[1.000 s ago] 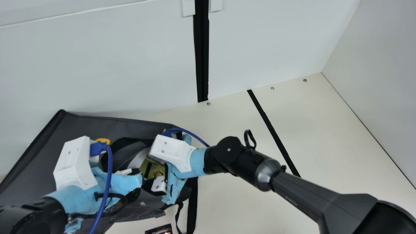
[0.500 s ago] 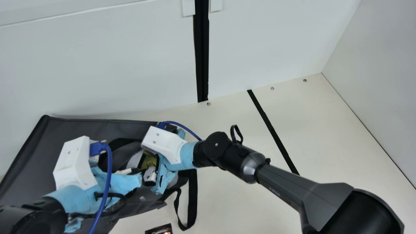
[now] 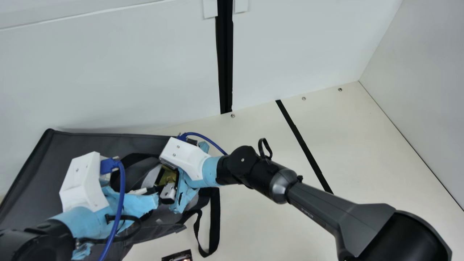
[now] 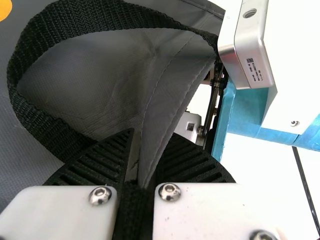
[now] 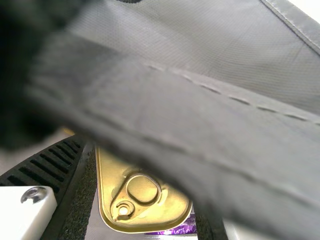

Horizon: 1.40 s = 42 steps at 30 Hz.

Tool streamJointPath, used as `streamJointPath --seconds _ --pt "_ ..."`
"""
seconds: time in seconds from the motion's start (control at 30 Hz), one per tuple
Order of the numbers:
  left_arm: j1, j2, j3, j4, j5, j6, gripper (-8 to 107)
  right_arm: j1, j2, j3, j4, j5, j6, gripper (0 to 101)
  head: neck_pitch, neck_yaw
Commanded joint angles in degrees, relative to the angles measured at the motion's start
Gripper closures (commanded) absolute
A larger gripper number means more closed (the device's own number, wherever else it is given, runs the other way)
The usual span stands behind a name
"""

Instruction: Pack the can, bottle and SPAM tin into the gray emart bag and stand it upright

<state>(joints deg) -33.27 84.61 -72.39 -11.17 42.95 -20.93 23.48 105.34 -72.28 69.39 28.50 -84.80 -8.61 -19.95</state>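
Main view: gray emart bag [image 3: 34, 170] lying on bench [image 3: 253, 224], SPAM tin [image 3: 168, 175] at its mouth, grasped by right gripper [image 3: 166, 180], ring-pull lid clear in right wrist view, left gripper [image 3: 155, 191] clenched on bag's stitched rim in left wrist view

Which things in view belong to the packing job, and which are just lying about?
For the job:
gray bag, pinched by the left gripper
gold-topped tin, held in the right gripper

Apparently lying about:
dark item, cut off at the main view's bottom edge
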Motion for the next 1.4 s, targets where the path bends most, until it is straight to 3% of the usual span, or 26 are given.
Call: streamJointPath --seconds 0.0,0.4,0.8,1.37 --pt "0.00 0.00 0.00 0.00 0.00 0.00 107 -0.08 -0.29 0.25 0.23 0.46 0.05 45 -1.39 -0.05" --pt "0.00 0.00 0.00 0.00 0.00 0.00 107 -0.80 -2.15 2.20 1.16 1.93 -0.71 6 -1.39 -0.05" --pt "0.00 0.00 0.00 0.00 0.00 0.00 107 -2.70 -5.23 4.67 1.30 4.81 -2.47 6 -1.39 -0.05" --pt "0.00 0.00 0.00 0.00 0.00 0.00 107 -7.12 -13.66 11.73 -0.09 9.95 -6.41 6 -1.39 -0.05"
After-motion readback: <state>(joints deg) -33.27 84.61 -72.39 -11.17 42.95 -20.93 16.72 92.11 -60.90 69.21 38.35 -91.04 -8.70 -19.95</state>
